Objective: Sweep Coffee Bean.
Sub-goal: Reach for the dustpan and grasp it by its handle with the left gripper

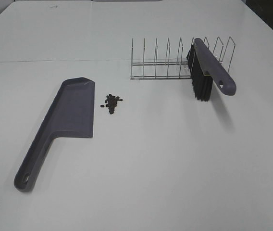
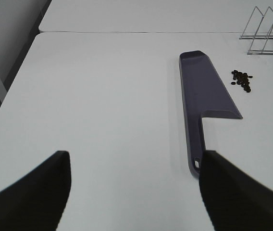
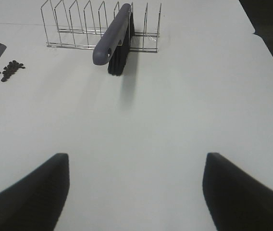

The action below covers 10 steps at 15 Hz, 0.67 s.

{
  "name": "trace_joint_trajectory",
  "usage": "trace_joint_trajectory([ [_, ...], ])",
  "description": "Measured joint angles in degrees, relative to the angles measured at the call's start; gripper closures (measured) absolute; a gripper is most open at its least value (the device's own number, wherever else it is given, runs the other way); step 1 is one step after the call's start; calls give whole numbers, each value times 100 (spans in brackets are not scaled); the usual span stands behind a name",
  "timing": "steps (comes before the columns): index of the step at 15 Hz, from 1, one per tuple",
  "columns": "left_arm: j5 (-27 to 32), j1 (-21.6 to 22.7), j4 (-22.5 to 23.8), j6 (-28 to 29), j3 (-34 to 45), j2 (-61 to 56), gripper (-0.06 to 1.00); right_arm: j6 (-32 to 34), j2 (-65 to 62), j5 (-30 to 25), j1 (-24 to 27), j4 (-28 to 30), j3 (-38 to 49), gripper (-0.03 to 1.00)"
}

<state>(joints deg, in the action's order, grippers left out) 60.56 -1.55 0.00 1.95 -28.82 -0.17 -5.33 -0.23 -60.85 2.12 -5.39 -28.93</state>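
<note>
So the coffee bean (image 1: 111, 102) pile sits on the white bench (image 1: 175, 173), just off the dustpan (image 1: 74, 110) at its 3 o'clock, close but not touching. The dustpan lies flat, with its handle trailing toward 7 o'clock. Up around 2 o'clock from the beans is the wire rack (image 1: 160, 65) with the brush (image 1: 208, 67) propped in it, bristles down and handle poking out toward 5 o'clock. The left end effector (image 2: 135, 161) is spread wide with nothing in it, pointed at the dustpan. The right end effector (image 3: 136, 161) is the same deal, wide and empty, facing the brush.
</note>
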Motion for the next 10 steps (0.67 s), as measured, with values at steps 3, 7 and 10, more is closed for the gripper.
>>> trace_joint_trajectory([
  [3,0,0,0,0,0,0,24,0,0,0,0,0,0,29],
  [7,0,0,0,0,0,0,24,0,0,0,0,0,0,29],
  [10,0,0,0,0,0,0,24,0,0,0,0,0,0,29],
])
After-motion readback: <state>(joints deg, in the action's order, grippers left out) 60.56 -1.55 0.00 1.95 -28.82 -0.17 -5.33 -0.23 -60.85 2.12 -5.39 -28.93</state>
